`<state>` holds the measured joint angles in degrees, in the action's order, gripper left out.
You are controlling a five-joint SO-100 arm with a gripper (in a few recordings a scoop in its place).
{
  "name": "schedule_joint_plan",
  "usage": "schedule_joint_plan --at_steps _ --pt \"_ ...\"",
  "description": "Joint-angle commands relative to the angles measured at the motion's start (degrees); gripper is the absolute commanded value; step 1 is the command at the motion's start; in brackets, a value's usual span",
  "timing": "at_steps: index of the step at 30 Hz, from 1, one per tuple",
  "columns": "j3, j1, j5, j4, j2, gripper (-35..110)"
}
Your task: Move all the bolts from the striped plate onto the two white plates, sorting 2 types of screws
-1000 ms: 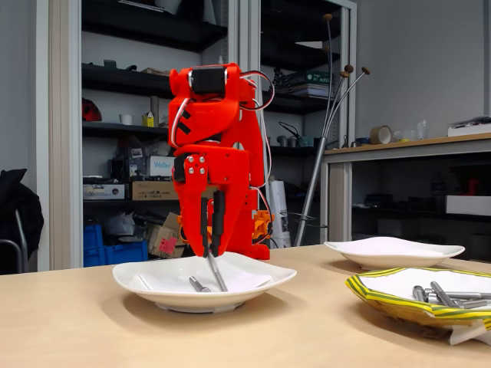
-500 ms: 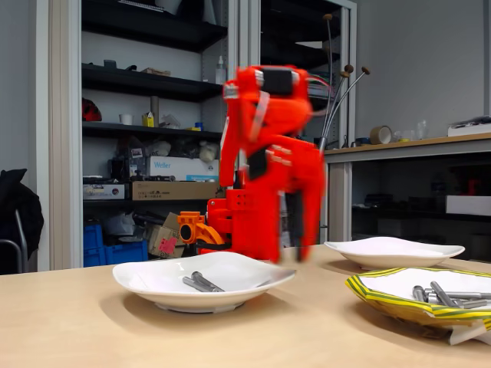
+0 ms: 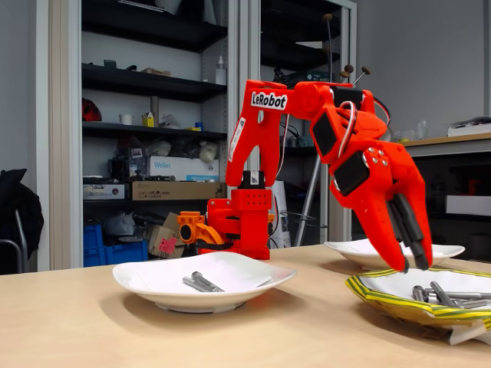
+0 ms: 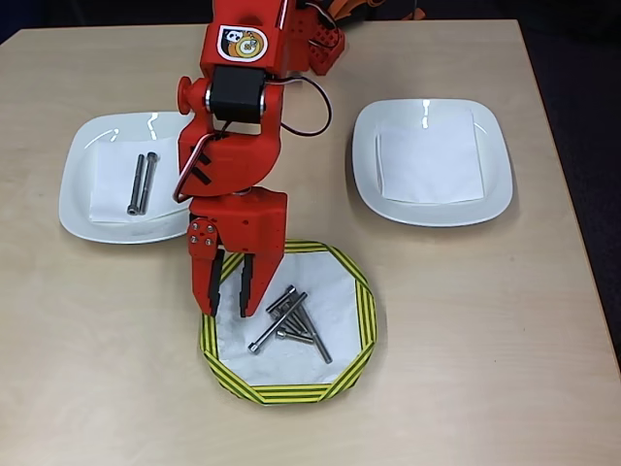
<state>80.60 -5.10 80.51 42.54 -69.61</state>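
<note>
Lying side by side on the paper in the left white plate [image 4: 121, 180], two long bolts [image 4: 142, 183] now rest free of the arm; a second ago one of them stood pinched upright over that plate in the fixed view, and it has since been let go. The red arm has swung across to the striped plate [image 4: 361, 301], and its fingers [image 4: 227, 291] hang just above that plate's left part, slightly parted and holding nothing. That reads as one delivery finished and the next pick about to begin. A loose heap of bolts [image 4: 289, 318] remains on the striped plate, just beside the fingertips, while the other white plate [image 4: 432, 160] carries only a paper square, so most of the sorting is still ahead. From overhead the heap overlaps itself, so the count and which pieces are the short kind are hard to make out. In the fixed view the striped plate is cut off at the right edge, and its rim hides most of the bolts. Around all three plates the pale desk [image 4: 505, 369] shows nothing else.
</note>
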Motion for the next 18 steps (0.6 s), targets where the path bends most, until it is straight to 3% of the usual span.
schedule_joint_plan --at_steps 1,7,18 --pt "-0.1 1.3 7.9 -4.7 -3.5 12" --pt "3.0 5.5 22.7 -10.9 -3.5 15" --pt "11.0 5.9 29.1 -16.7 -2.1 16"
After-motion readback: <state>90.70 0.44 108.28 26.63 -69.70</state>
